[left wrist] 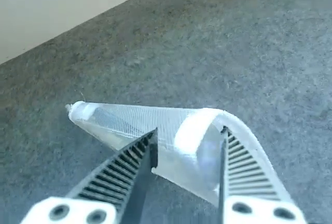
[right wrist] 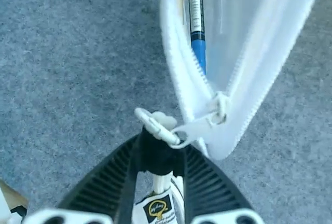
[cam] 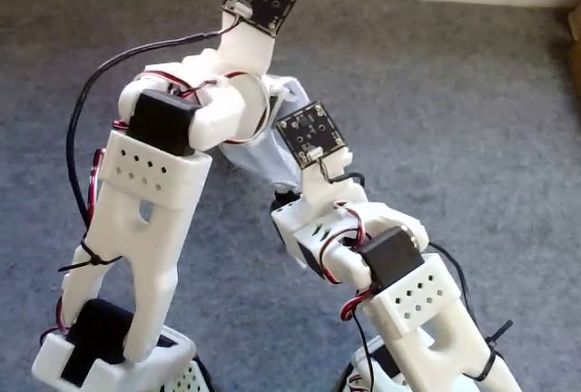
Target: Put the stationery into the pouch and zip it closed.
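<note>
The left tool [left wrist: 189, 131] is found, in the left wrist view, part open at the translucent pouch [left wrist: 129, 123], which appears raised off the grey tabletop [left wrist: 233, 37]. The fingers are not closed on it, so a slip under tension is judged possible. In the right wrist view the right tool [right wrist: 158, 149] is clamped on the zip pull [right wrist: 155, 124]. The slider [right wrist: 220, 105] sits at one end and the mouth gapes, with a pen [right wrist: 195, 11] lying inside beside the teeth. Snagging on it, or loss of the small pull, is the risk. In the high view the pouch is noted between the two arms, largely hidden by them.
</note>
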`<state>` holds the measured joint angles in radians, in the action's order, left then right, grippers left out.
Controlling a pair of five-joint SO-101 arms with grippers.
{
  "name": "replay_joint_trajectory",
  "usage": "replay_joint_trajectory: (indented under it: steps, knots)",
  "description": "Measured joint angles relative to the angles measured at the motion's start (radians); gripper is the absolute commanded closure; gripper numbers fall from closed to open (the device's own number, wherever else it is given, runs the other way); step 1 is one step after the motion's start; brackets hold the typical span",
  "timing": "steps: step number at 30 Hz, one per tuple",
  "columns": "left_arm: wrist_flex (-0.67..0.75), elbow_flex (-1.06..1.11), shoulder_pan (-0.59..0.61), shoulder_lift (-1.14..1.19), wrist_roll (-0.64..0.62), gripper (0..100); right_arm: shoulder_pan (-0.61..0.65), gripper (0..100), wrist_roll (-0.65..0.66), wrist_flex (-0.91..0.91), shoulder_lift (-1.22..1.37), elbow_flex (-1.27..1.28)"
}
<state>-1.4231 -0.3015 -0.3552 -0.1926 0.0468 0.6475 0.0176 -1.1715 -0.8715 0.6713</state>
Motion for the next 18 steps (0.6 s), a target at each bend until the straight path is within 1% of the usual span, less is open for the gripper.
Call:
replay_joint_trajectory:
  steps: [3,11,18]
  knots:
    - [0.0,-0.031,-0.029,-0.002,-0.002,76,0.0,99.3,0.0,0.0,0.0,0.0]
    - [0.0,-0.044,-0.043,-0.002,-0.002,76,0.0,99.3,0.0,0.0,-0.002,0.0]
    - [0.0,-0.068,-0.04,-0.002,-0.002,76,-0.035,99.3,0.0,0.0,-0.002,0.0]
